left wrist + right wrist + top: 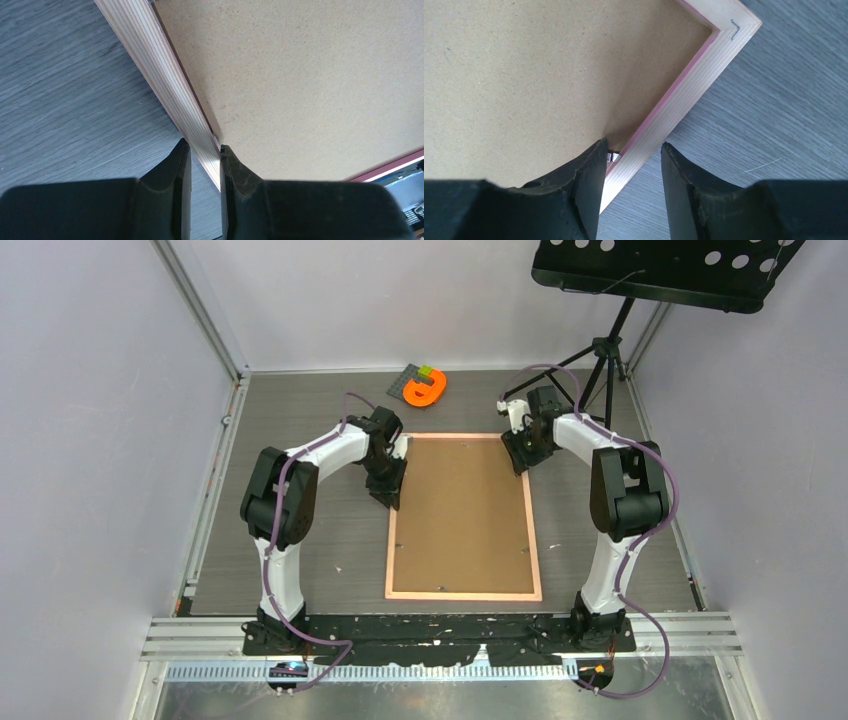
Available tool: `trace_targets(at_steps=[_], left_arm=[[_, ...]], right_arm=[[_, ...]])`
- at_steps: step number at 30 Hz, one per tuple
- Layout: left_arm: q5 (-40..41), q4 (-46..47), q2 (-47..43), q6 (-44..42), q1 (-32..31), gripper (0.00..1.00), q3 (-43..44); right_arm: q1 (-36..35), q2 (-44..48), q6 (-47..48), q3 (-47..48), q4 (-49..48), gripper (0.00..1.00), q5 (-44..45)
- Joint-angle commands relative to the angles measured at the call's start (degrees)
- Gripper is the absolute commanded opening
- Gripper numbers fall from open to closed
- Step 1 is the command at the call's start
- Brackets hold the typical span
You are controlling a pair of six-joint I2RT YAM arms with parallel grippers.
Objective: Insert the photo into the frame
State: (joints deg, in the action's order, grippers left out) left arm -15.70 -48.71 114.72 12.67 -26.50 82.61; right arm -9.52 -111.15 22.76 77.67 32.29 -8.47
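2 arms bowed over frame (463, 595), left tool (204, 150) pinching its rail, right tool (634, 147) spread astride it

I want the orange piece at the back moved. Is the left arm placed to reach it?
Probably yes: the orange piece lies just beyond the left pincer, bare table between, though that pincer grips the frame and must let go first.

Orange obj (427, 391) at far edge, blk music stand (650, 275) far-rt.
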Motion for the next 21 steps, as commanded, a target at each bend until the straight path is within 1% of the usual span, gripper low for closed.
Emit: trace_targets(at_steps=[1, 3, 7, 13, 17, 21], left_arm=[[0.5, 0.5, 1.9, -2.6, -0.1, 0.0, 0.8], [0.3, 0.6, 1.9, -2.6, -0.1, 0.0, 0.7], [0.6, 0.6, 1.8, -3.1, -0.1, 0.0, 0.8], [0.5, 0.9, 1.1, -3.1, 0.8, 0.0, 0.5], [-0.1, 1.1, 0.8, -2.8, 1.3, 0.0, 0.0], [-0.8, 1.0, 0.8, -2.6, 1.3, 0.0, 0.3]], right_arm=[[1.0, 0.1, -1.2, 3.0, 3.4, 0.52, -2.1], [1.4, 0.5, -2.2, 3.8, 3.4, 0.54, -2.5], [2.0, 1.0, -4.1, 4.7, 3.5, 0.56, -3.3], [2.1, 2.0, -6.3, 5.4, 4.3, 0.57, -1.9], [2.2, 4.1, -7.3, 2.0, 4.8, 0.58, -2.3], [2.2, 8.4, -6.4, -3.6, 5.3, 0.58, -4.0]])
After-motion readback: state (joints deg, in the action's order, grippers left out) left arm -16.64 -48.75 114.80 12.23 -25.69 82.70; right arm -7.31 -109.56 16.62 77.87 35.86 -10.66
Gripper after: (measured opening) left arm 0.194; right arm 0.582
